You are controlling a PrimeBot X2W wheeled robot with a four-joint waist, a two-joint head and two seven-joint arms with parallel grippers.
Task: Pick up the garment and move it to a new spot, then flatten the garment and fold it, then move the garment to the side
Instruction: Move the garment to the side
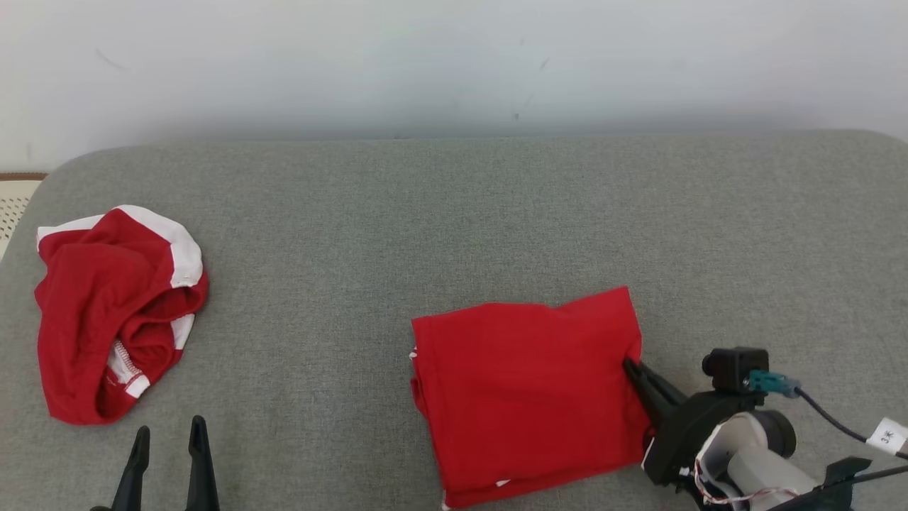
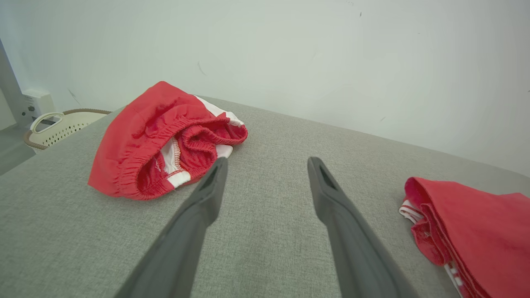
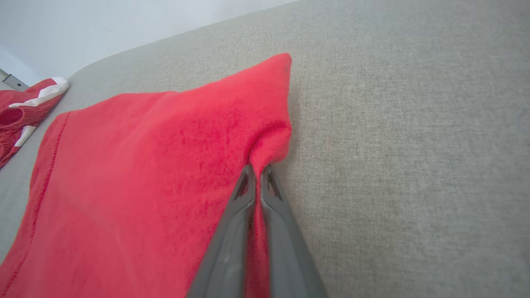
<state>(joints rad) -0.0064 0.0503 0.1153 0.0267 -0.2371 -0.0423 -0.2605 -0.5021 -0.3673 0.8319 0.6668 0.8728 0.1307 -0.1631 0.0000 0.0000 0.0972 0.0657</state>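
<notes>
A folded red garment [image 1: 528, 390] lies flat on the grey padded surface, right of centre. My right gripper [image 1: 629, 365] is shut on its right edge; in the right wrist view the two dark fingers pinch a raised fold of the red cloth [image 3: 265, 142], the gripper [image 3: 257, 169] closed tight. My left gripper [image 1: 169, 433] stands open at the lower left with nothing between its fingers [image 2: 215, 182]. It points toward a second, crumpled red and white garment [image 1: 113, 312], which also shows in the left wrist view [image 2: 161, 140].
The grey padded surface [image 1: 454, 213] meets a white wall at the back. A pale woven basket [image 2: 54, 126] sits off the left edge. The folded garment's left edge shows in the left wrist view [image 2: 468, 231].
</notes>
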